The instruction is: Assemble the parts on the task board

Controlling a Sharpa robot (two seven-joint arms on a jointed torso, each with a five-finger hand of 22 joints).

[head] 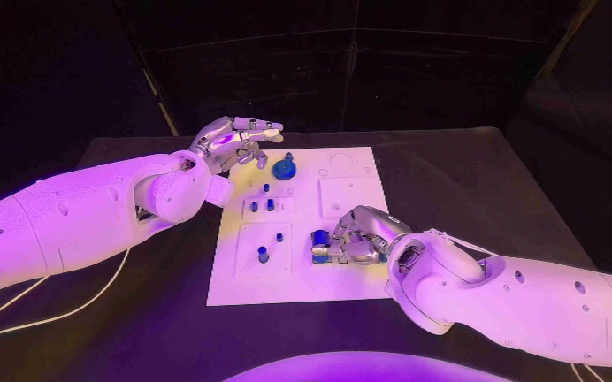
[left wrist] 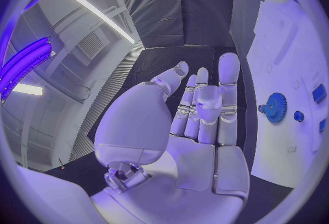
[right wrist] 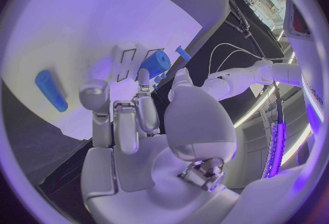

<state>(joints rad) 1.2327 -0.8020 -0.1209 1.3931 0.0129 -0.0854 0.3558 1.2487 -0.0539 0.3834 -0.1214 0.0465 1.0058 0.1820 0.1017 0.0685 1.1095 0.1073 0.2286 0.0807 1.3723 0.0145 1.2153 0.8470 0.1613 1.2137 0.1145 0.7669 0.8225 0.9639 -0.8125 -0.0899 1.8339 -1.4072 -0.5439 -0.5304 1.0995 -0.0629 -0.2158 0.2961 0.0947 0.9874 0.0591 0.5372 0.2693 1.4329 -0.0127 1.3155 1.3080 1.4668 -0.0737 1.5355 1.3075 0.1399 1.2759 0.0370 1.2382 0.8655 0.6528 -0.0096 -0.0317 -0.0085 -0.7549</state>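
We see the white task board (head: 351, 285) lying mid-surface (head: 510, 187). The left robot hand (head: 236, 143) hovers at the board's far left corner, fingers spread, holding nothing, with a blue gear (head: 285, 170) just beside it on the board. The right robot hand (head: 355, 236) hovers above the board's near half, fingertips over a blue cylinder (right wrist: 155, 63), not touching it. Small blue pegs (head: 264, 254) stand between the two hands.
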